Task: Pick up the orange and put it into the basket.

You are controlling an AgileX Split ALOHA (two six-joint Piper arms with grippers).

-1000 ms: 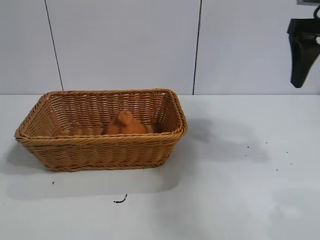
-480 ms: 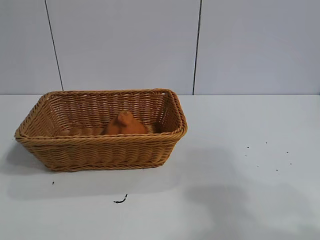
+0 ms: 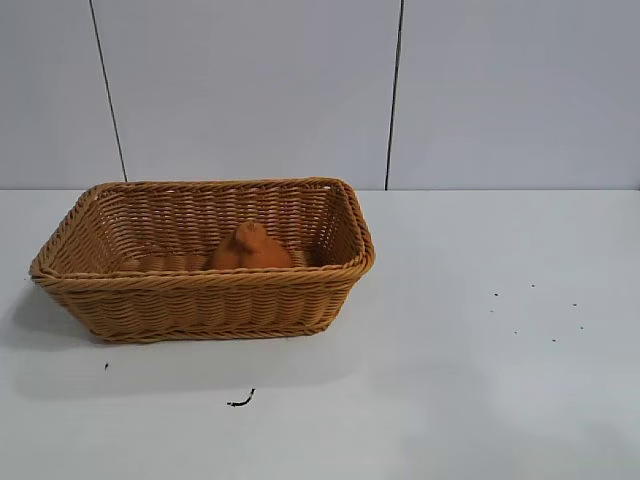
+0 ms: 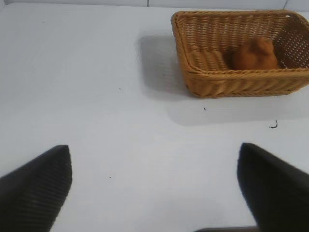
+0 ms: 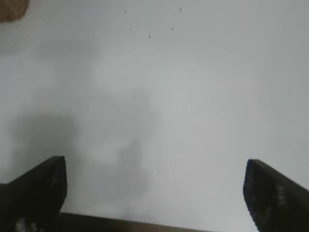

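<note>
The orange (image 3: 249,249) is sitting inside the basket (image 3: 210,282) on the bench (image 3: 480,380). We are holding the left tool (image 4: 154,186) and right tool (image 5: 154,186) wide and empty, and judging nothing needs regrasping, only parking clear.

No readable text, label, brand, number or sign on basket (image 3: 200,300), tabletop (image 3: 480,400) or wall panels (image 3: 250,90).

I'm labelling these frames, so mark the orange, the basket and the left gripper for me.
orange (image 3: 250,248): exterior view, on its rounded body inside the basket.
basket (image 3: 200,305): exterior view, on its front woven wall.
left gripper (image 4: 154,188): left wrist view, midway between its wide-open fingertips.
</note>
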